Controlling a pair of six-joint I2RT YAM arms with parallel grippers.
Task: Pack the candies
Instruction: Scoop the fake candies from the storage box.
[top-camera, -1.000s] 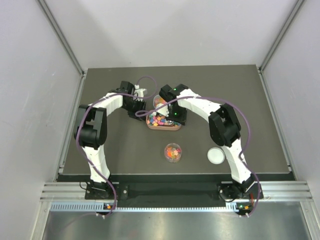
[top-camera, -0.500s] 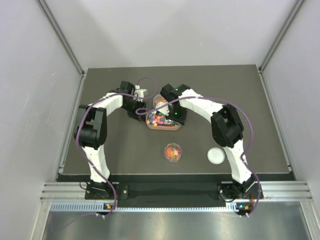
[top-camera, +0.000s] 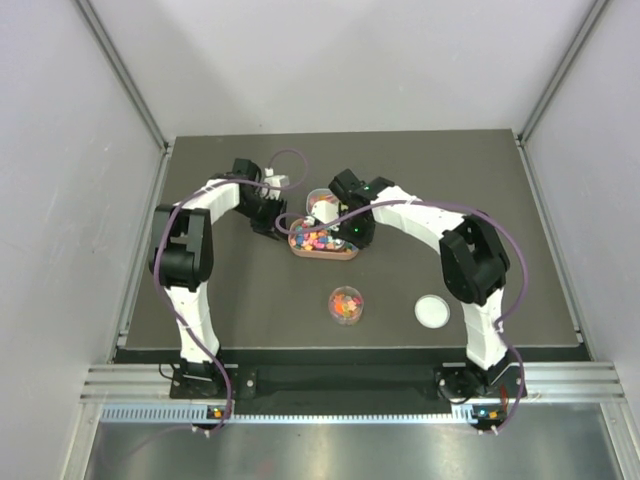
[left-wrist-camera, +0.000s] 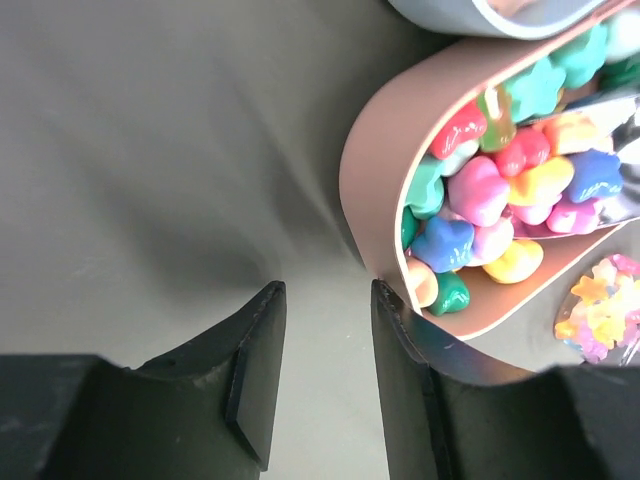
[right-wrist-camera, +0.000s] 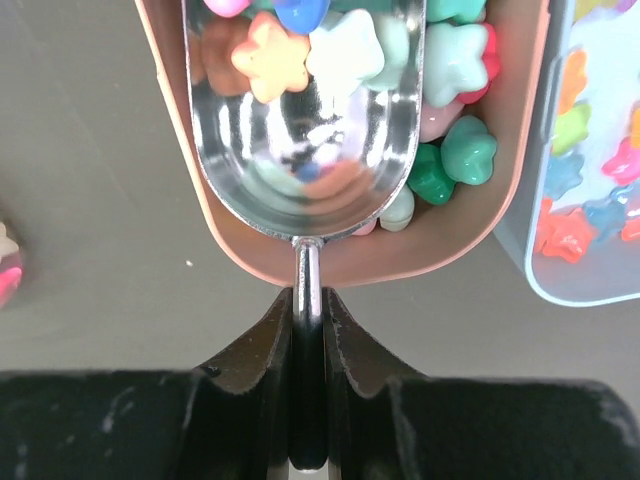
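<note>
Gleaming steel scoop (right-wrist-camera: 300, 150) pinched in right tool (right-wrist-camera: 308, 302), glossy star candies (right-wrist-camera: 270, 55) inside; left tool (left-wrist-camera: 320, 345) agape, empty.

You'll see the scoop (right-wrist-camera: 300, 170) is polished metal, mirror-bright and smooth. The candies (left-wrist-camera: 478, 190) look glossy and slick. The pink tray (left-wrist-camera: 365, 170) is matt, smooth, plastic-looking. The table (left-wrist-camera: 150, 150) is dark and matt. The box (right-wrist-camera: 590, 275) is clear plastic.
</note>
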